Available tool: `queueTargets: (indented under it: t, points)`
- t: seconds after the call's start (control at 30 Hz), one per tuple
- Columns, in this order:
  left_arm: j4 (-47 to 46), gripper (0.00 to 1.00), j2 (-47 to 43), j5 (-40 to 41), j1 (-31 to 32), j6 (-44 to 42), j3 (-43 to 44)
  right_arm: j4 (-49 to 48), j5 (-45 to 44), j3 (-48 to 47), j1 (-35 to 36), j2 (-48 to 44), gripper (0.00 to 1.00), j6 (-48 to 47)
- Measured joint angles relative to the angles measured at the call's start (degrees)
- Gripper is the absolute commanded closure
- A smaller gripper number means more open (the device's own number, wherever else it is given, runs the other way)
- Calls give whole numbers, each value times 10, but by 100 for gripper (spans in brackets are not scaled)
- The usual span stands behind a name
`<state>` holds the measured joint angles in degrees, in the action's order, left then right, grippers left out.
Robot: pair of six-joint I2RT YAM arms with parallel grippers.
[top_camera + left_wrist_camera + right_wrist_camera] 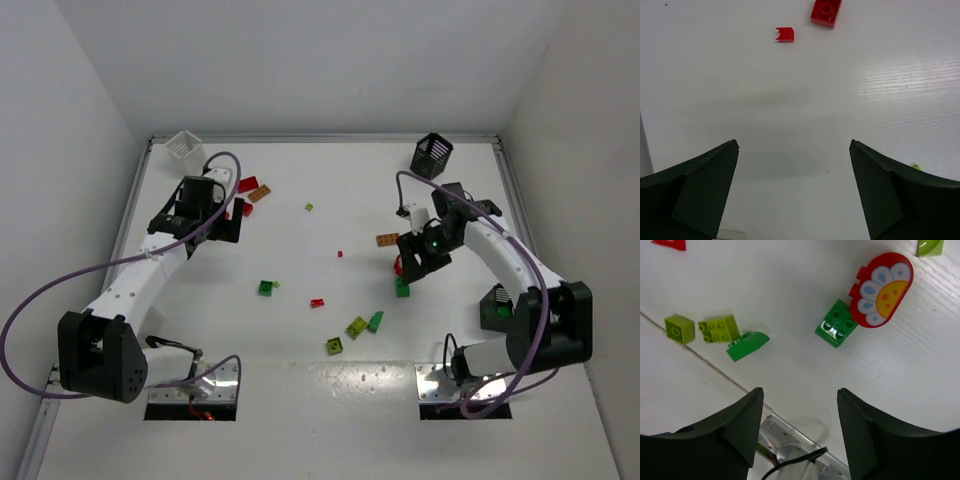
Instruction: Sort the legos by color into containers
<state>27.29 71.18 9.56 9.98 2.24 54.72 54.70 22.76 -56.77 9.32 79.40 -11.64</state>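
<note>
Legos (357,327) lie mostly loose on the counter (300,240); sorting looks barely begun. Left hand (793,150) and right hand (800,395) gape, empty.

Robot lab: white-walled test encl. (320,70)

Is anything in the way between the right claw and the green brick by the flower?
Nothing visible: only bare table lies between the open right gripper and the green brick. The red flower piece sits against its far side.
</note>
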Motion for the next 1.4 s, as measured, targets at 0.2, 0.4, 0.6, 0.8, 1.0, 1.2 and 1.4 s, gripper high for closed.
queueTargets:
  t: [0.2, 0.4, 0.6, 0.8, 1.0, 1.2, 1.4]
  points:
    - [0, 0, 0, 19, 0, 3, 3, -53, -49, 5, 13, 62, 50, 106]
    - [1, 0, -2, 40, 0, 4, 13, -67, -98, 6, 30, 110, 37, 170]
    - [1, 0, -3, 53, 0, 4, 17, -85, -120, 5, 52, 154, 26, 209]
    - [1, 0, -3, 62, 0, 4, 17, -99, -140, 5, 68, 171, 27, 235]
    - [1, 0, 1, 64, 0, 4, 17, -114, -165, 6, 73, 182, 30, 253]
    - [0, 0, 12, 63, 0, 4, 17, -123, -176, 5, 73, 217, 32, 259]
    - [-3, 0, 16, 63, 0, 4, 17, -127, -189, 1, 73, 235, 56, 264]
